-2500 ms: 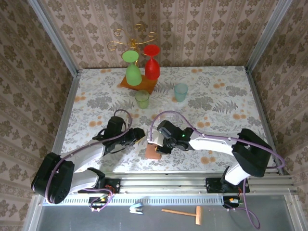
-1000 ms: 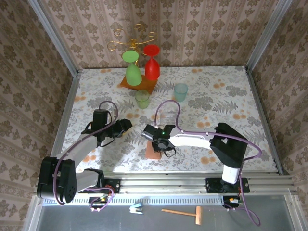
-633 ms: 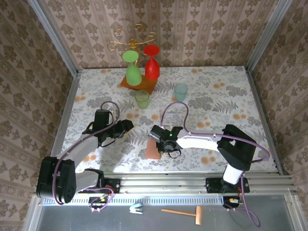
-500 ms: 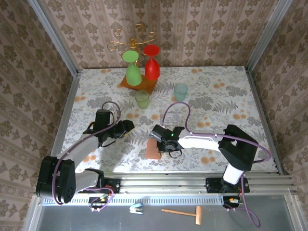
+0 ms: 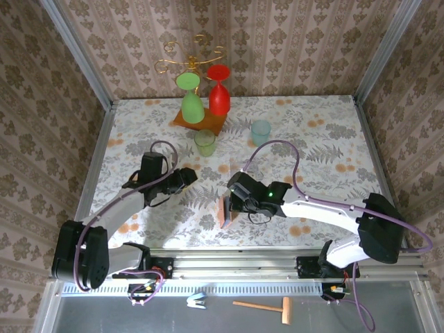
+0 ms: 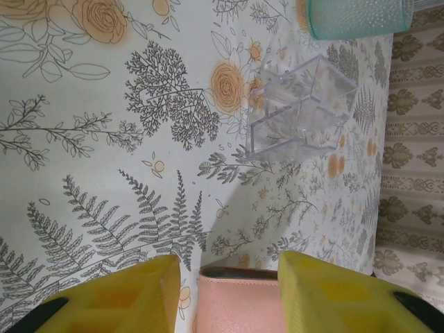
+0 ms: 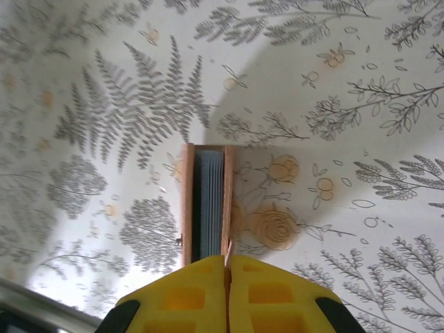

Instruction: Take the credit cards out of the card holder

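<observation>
Pinching one tan flap of the card holder [image 7: 207, 208], your right fingers [image 7: 227, 267] are pressed together on its near edge. That keeps the holder on edge above the worktop [image 7: 361, 104], halves slightly parted and grey-blue lining showing. The pose looks meant to offer the opening to your other arm. Whether its far edge touches the worktop is unclear. Beyond the holder and to its left, your left fingers [image 6: 156, 288] hang spread, apart from it, with its tan edge framed between them. No credit cards can be made out in the narrow, shadowed slot. Further beyond the holder lie a clear box [image 6: 298, 107] and a teal cup [image 6: 357, 15], which is cut off.
</observation>
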### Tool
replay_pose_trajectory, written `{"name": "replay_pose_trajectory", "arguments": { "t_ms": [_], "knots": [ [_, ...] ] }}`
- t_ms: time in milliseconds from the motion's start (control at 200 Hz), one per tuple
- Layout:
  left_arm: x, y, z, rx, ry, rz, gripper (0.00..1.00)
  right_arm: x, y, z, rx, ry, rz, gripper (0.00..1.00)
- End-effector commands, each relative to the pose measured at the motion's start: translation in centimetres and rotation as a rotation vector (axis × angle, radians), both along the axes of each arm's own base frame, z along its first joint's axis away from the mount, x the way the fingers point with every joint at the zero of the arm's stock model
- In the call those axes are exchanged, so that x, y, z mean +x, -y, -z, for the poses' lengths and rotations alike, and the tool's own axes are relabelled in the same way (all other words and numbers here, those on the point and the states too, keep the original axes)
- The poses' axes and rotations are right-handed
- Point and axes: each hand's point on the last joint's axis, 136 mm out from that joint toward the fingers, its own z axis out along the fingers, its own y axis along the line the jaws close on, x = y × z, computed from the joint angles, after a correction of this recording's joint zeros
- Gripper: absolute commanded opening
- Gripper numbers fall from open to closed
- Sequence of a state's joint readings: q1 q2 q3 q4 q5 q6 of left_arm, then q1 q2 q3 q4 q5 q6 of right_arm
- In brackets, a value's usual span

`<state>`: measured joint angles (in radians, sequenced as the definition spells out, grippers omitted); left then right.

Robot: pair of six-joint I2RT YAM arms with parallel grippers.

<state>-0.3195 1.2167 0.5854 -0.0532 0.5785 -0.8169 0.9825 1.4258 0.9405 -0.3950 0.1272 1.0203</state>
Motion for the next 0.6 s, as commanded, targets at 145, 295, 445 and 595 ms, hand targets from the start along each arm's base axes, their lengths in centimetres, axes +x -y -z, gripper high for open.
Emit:
{"name": "replay_pose_trajectory", "arguments": {
  "t_ms": [145, 295, 445, 595],
  "knots": [
    [0.7, 0.3, -1.1, 0.001, 0.038, 0.018, 0.42, 1.6, -1.5, -2.7, 0.146, 0.062, 0.143, 0.00],
    [0.6, 0.2, -1.3, -0.006, 0.040, 0.028, 0.42, 3.2, -2.5, -2.8, 0.214, 0.082, 0.241, 0.00],
    [0.2, -0.2, -1.6, -0.001, 0.046, 0.029, 0.42, 4.9, -4.3, -3.0, 0.262, 0.103, 0.288, 0.00],
    [-0.1, -0.9, -2.2, 0.005, 0.057, 0.016, 0.43, 6.5, -6.0, -3.4, 0.292, 0.125, 0.320, 0.00]
  ]
}}
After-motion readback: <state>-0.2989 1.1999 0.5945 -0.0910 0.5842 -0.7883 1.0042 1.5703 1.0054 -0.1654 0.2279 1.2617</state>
